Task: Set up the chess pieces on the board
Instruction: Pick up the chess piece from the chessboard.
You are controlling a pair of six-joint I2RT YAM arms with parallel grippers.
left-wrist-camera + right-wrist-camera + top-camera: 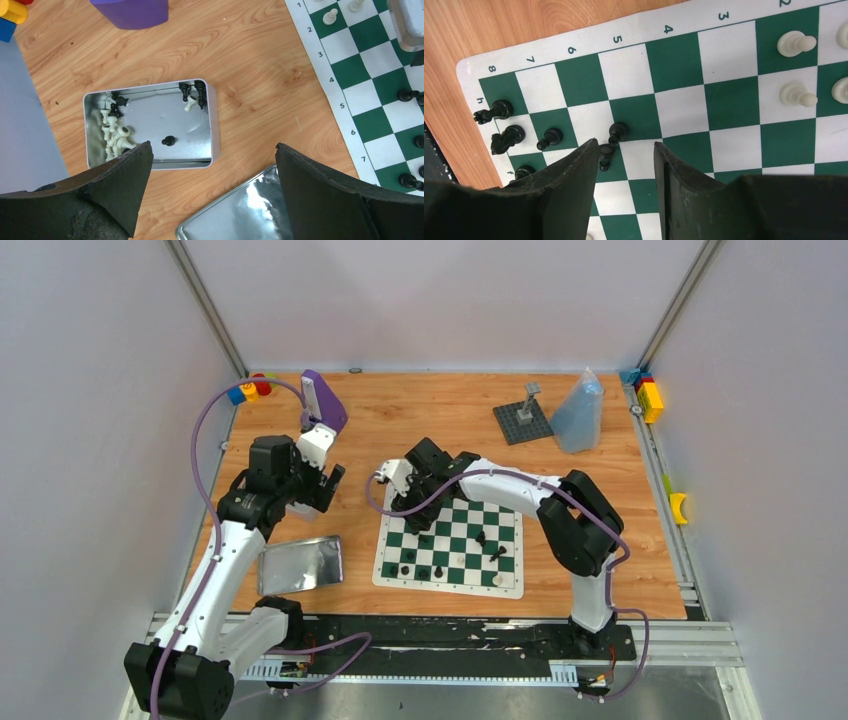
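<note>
Board on the desk: a handful of black pieces near rank 8, few white pawns opposite; early days. Your right pincer, part spread, pinching nothing, over stray black pawns. Left pincer spread wide above tin, many pieces inside.

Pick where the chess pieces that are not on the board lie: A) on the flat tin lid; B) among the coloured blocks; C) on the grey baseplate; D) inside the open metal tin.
D: the left wrist view shows black and white chess pieces lying inside the open metal tin.
</note>
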